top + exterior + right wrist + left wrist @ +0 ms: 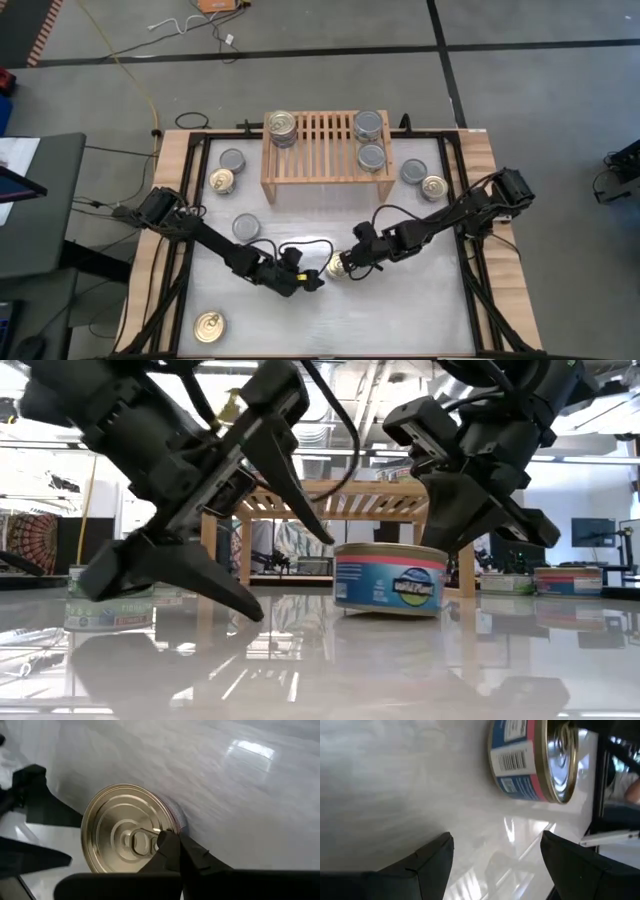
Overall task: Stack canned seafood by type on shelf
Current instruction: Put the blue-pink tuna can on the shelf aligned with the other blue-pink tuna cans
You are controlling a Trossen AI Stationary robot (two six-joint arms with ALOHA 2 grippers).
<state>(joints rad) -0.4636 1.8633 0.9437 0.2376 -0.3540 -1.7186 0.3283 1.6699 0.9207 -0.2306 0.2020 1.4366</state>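
The gold-topped can (338,266) you are working on is tilted over the white table (400,310), near the middle and well in front of the shelf (326,155). In the low view its blue and pink label (390,580) faces the camera.

The right gripper (350,264) is down at this can. Its wrist view shows one dark finger (170,851) lying over the pull-ring top, near the ring. The jaws are shut, but you cannot tell whether the can is gripped. In the low view the fingers reach down just behind the can's rim.

The left gripper (308,281) sits just beside the can on its other side, low to the table. It is spread wide and holds nothing; its wrist view shows bare table between the fingers (432,857), with the can beyond them and apart.

This looks like the pick-up step for one gold-topped can. On the shelf, a gold-topped stack (282,128) stands at the left end and two silver-topped cans (370,140) stand toward the right. Next you would need a sure hold across the can's side wall, then a lift toward the gold stack.

Both arms reach in low from the outer edges and meet at the centre, so watch the close gap between the two grippers.

Other cans wait either side of the shelf, and one gold-topped can (208,325) lies near the front left corner.
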